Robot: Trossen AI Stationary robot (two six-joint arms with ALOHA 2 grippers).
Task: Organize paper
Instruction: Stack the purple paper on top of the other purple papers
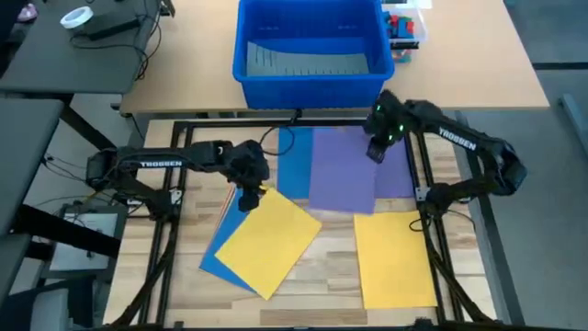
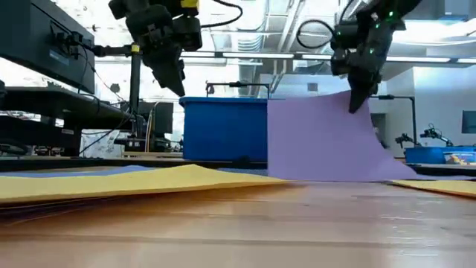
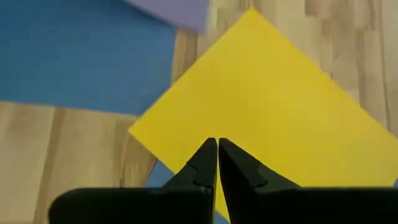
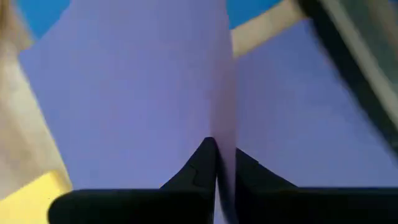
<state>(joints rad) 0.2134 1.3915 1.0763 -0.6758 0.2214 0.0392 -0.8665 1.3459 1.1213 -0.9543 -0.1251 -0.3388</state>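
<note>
Readable text: white "TROSSEN" lettering on both arm links in the high view. No other writing legible; the boxes beyond the blue bin (image 1: 310, 46) are too small to read.

Hidden or unclear: the right wrist view is mostly filled by the purple sheet (image 4: 143, 93), so the surface under it barely shows. A second purple sheet (image 1: 397, 175) lies flat on the table, largely covered by the lifted one. In the low view the flat sheets show only edge-on. An orange-red edge (image 1: 226, 207) peeks out beside the tilted stack; colour count there uncertain.

Right gripper (image 1: 376, 153): fingers pinched together on one edge of the purple sheet, which is lifted off the table; in the low view the sheet (image 2: 320, 141) hangs from the fingers and curves down to the tabletop.

Left gripper (image 1: 249, 200): fingers pressed together with nothing between them, hovering above the corner of the tilted yellow sheet (image 1: 268, 241); the low view shows it clear of the table.

Paper positions: tilted yellow sheet on top of a blue sheet (image 1: 220, 262), left of centre. Another blue sheet (image 1: 294, 165) flat beside the purple one. A second yellow sheet (image 1: 393, 259) lies straight at the right of the wooden table (image 1: 322, 276).
</note>
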